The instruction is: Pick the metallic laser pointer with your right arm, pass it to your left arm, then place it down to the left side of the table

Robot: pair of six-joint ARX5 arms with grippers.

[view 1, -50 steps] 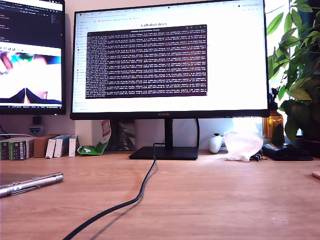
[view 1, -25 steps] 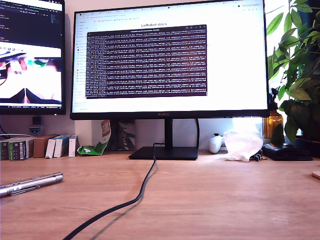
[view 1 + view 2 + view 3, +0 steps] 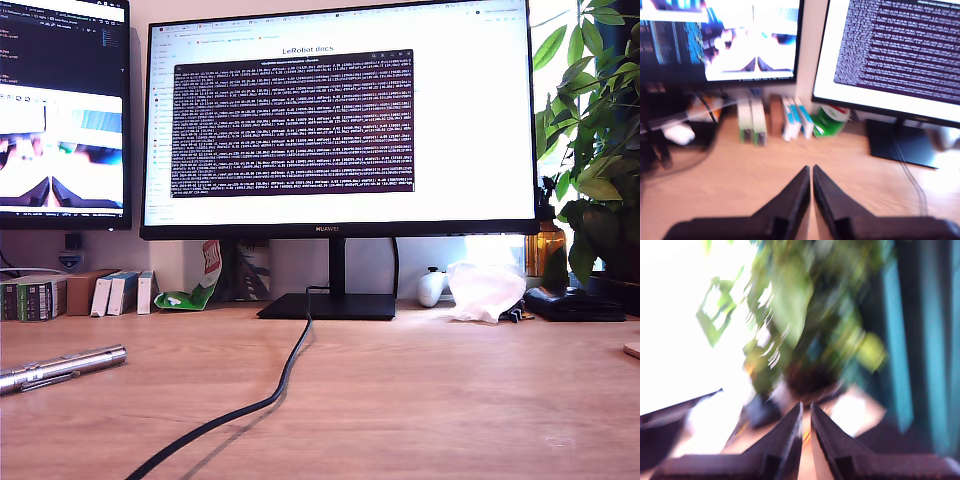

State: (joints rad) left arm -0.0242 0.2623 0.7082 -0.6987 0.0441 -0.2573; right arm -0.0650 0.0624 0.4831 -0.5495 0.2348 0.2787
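The metallic laser pointer (image 3: 60,366) lies flat on the table (image 3: 420,400) at the exterior view's left edge, with nothing touching it. Neither arm shows in the exterior view. In the first wrist view my first gripper (image 3: 811,168) is shut with nothing between its black pointed fingers, held above the table and facing the monitors; the pointer is out of that view. The second wrist view is blurred: my second gripper (image 3: 806,405) is shut and empty, aimed at a leafy plant (image 3: 800,315).
A black cable (image 3: 280,385) runs from the monitor stand (image 3: 330,305) across the table toward the front. Small boxes (image 3: 110,292) line the back at the exterior view's left. A crumpled white bag (image 3: 485,290) and a potted plant (image 3: 600,150) stand at the right.
The pointer has not moved. A grey shadow beside it at the exterior view's left edge has gone, and the picture on the left monitor has changed.
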